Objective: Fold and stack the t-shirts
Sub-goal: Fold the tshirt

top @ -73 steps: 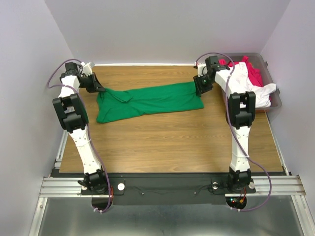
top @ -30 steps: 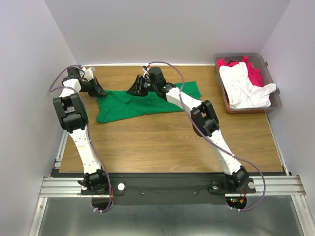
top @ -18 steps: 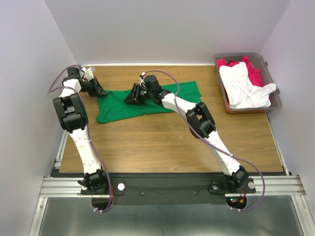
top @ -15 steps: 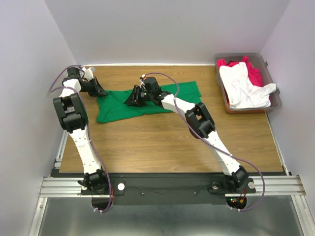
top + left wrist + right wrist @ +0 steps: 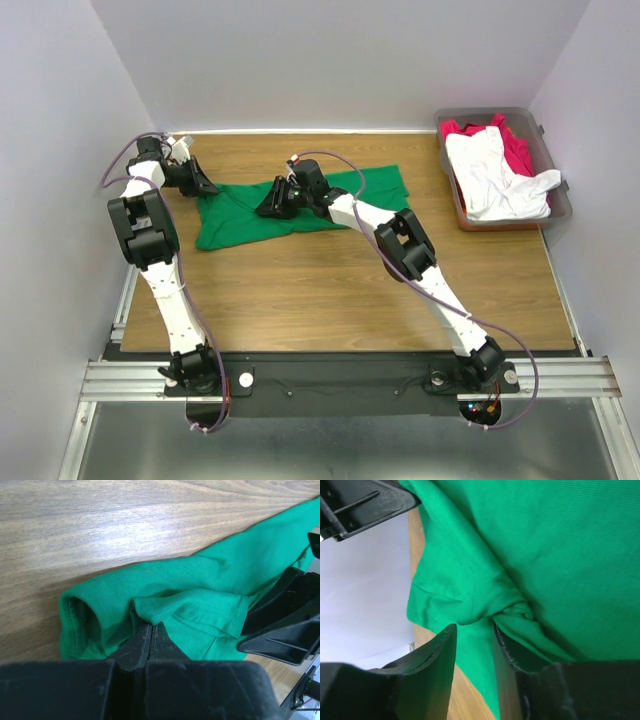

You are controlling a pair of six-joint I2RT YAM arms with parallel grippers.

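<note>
The bright green t-shirt lies spread along the far part of the table. My left gripper is shut on a fold at its left end; in the left wrist view the closed fingertips pinch green cloth. My right gripper is open, low over the shirt's left-middle; in the right wrist view its jaws stand apart around a puckered fold of green cloth. The white t-shirt and the crimson red t-shirt lie in the bin.
The grey-brown plastic bin stands at the far right table corner. The right gripper's black body shows in the left wrist view, close by. The left gripper shows at the top left of the right wrist view. Walls enclose the table.
My right arm has swung from the shirt's right end, by the bin, across to its left-middle and lowered onto the cloth. My left gripper has kept its hold.
</note>
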